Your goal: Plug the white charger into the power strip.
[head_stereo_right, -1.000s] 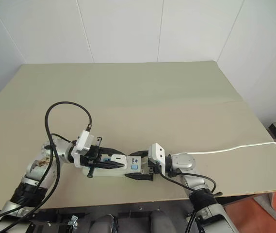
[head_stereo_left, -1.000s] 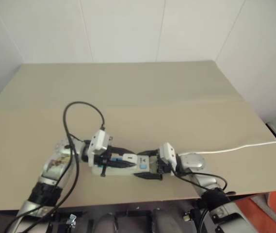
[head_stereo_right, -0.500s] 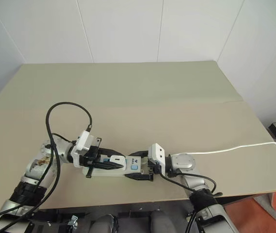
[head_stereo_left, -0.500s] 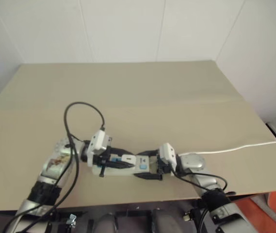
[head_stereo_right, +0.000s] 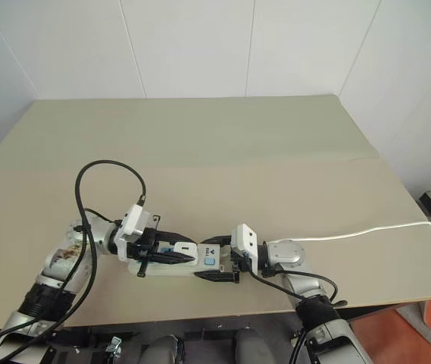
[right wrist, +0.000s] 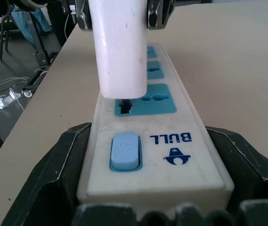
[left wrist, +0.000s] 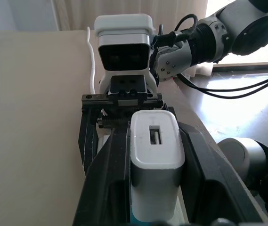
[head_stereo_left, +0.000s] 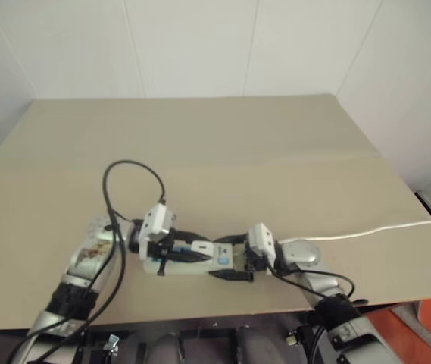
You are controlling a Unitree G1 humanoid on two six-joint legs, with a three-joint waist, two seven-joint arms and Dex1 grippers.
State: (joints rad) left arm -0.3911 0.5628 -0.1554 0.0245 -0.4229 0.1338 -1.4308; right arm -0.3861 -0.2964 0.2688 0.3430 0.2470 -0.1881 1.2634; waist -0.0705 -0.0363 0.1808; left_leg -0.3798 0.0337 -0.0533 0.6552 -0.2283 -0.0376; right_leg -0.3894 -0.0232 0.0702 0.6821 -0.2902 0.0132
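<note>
**Inspector A:** Charger first. White, boxy, standing upright over the power strip, at the socket nearest the blue switch. Dark prongs show between its underside and that socket face, so it is not seated flush.

**Inspector B:** What holds it?

**Inspector A:** The left claw. Its black fingers are closed tight against both sides of the charger.

**Inspector B:** And the power strip itself?

**Inspector A:** It lies flat on the worktop, near the front edge, between the two arms. The right claw stands wide, its fingers bracketing the switch end of the strip, one along each long side. Whether they press on it I cannot tell.

**Inspector B:** Cord?

**Inspector A:** A white cord runs from beyond the right claw, away from the strip, to the worktop's right edge. A black cable loops above the left arm, on the far side from the strip.
</note>
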